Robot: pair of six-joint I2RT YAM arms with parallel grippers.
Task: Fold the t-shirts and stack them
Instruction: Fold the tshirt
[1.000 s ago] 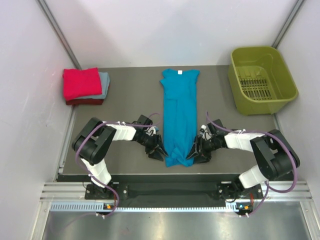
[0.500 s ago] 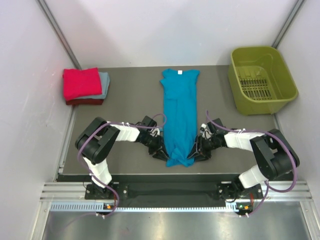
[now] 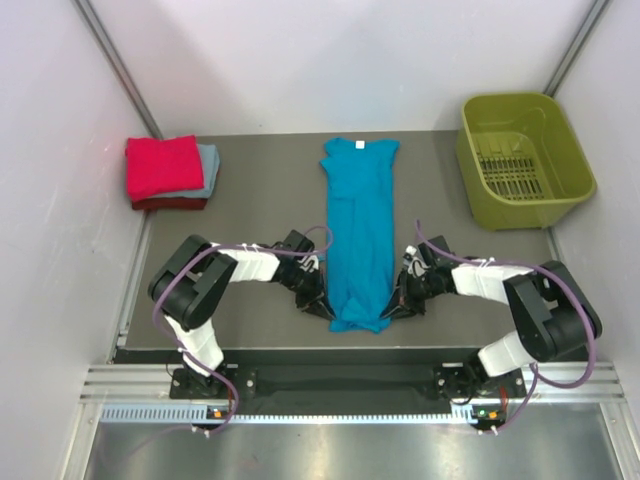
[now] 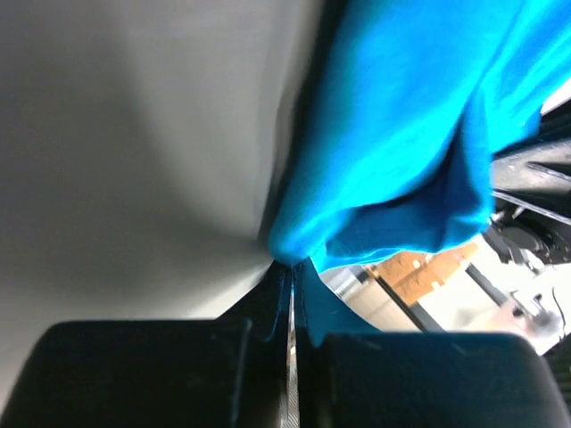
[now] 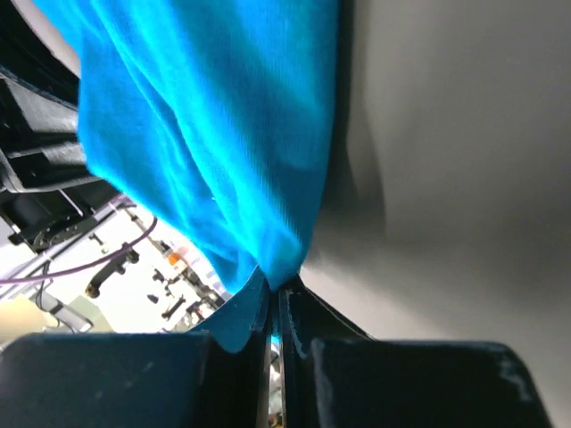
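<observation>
Top external view: teal t-shirt (image 3: 358, 225) lies centre frame, folded narrow lengthwise
Left gripper (image 3: 320, 303): clamped on its lower hem corner; right gripper (image 3: 398, 303): likewise
Done: red t-shirt (image 3: 160, 165) stacked on grey-blue t-shirt (image 3: 209, 168), upper left
Left: crosswise fold; stacking

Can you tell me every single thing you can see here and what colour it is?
bright teal-blue cotton t-shirt: one, teal-blue, laid long down the middle of the table.
folded red shirt: one, red, top of the far-left stack.
folded pale grey-blue shirt: one, grey-blue, under the red one.
darker red folded layer: one, dark red, bottom of the stack.
olive-green plastic basket: one, olive green, far right corner.
dark grey table: one, grey, under everything.
left gripper: one, black, shut on the teal shirt's near left corner.
right gripper: one, black, shut on its near right corner.
</observation>
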